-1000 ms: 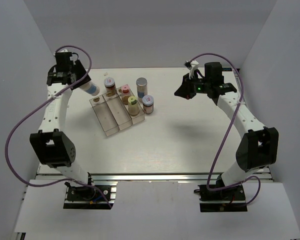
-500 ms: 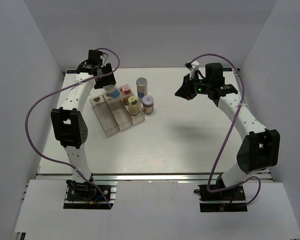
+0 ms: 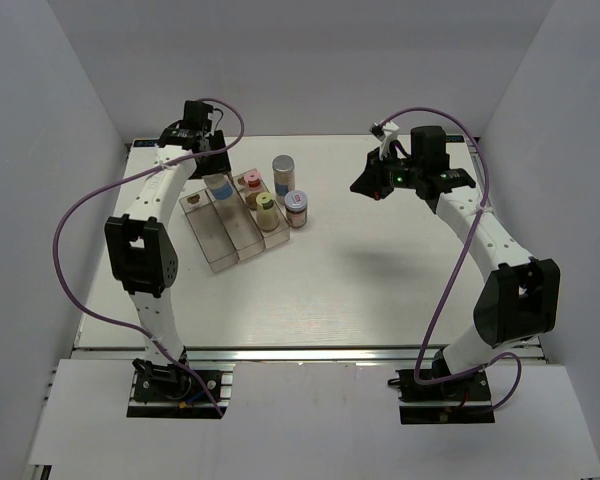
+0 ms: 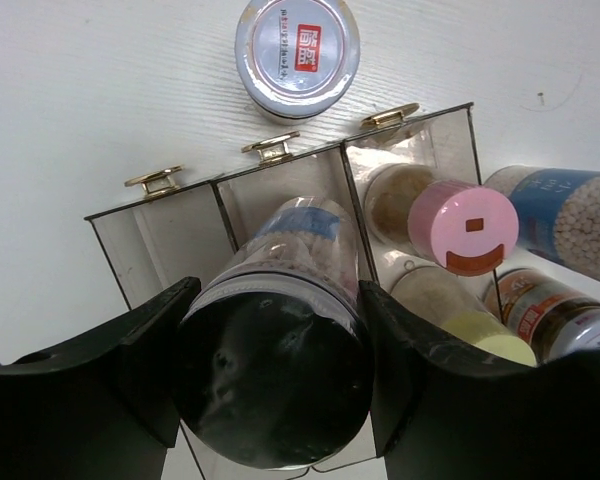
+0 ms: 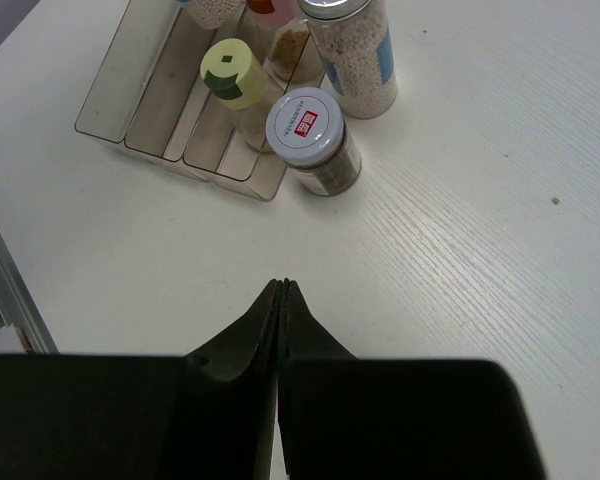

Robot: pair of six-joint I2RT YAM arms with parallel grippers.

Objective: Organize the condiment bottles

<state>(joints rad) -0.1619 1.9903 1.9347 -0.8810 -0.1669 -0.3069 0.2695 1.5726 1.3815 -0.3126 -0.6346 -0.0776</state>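
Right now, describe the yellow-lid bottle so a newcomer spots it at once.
Find the clear tray left of centre. Of two bottles in its right compartment, the yellow-lid bottle is the nearer, in front of the pink-lid bottle. Only its lid is pale yellow, with a dark square.

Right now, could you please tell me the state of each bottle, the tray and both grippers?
Clear three-compartment plastic tray: left compartment empty.
Blue-labelled clear bottle: held in middle compartment.
Left gripper: shut on it.
Right gripper: shut, empty.
Pink-lidded bottle: upright, right compartment.
Yellow-lidded bottle: upright, right compartment.
Silver-lidded tall bottle: upright on table.
White-lidded jar beside tray: upright on table.
White-lidded jar beyond tray handles: upright on table.
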